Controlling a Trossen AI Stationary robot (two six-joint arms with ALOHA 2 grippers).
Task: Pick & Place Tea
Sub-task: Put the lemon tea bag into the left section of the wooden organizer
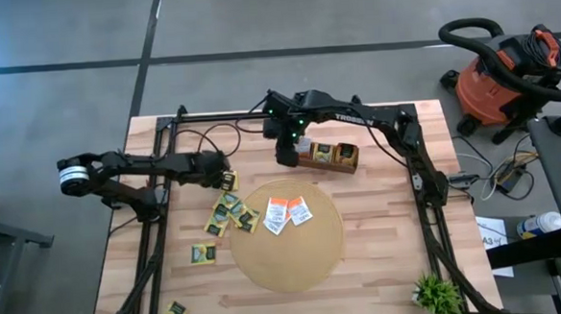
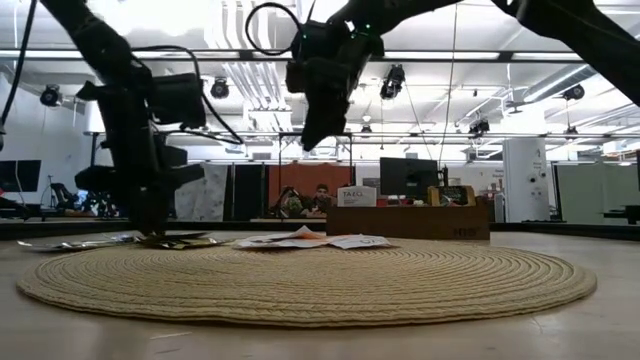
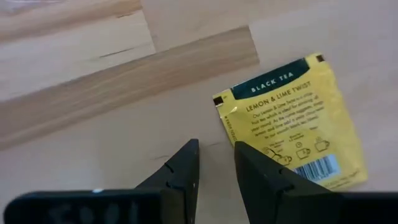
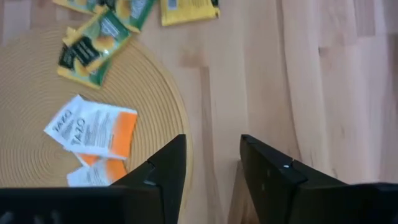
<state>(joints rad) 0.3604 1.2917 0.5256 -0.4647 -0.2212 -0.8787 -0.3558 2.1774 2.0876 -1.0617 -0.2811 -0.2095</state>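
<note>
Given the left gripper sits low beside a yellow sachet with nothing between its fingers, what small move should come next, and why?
Probably shift the left gripper sideways over the yellow tea sachet, then lower and close. Its fingers are open and empty over bare wood, with the sachet lying flat just beside them. The right gripper, open and empty, hangs near the wooden box.

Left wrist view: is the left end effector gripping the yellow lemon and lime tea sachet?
No. The left end effector stands open and empty beside the yellow sachet, which lies flat on the wooden table.

Sachet: yellow tea sachet [image 3: 290, 123] flat on wooden table [image 3: 93, 93]
Left gripper [image 3: 216, 163]: fingers slightly apart, empty, beside sachet
</note>
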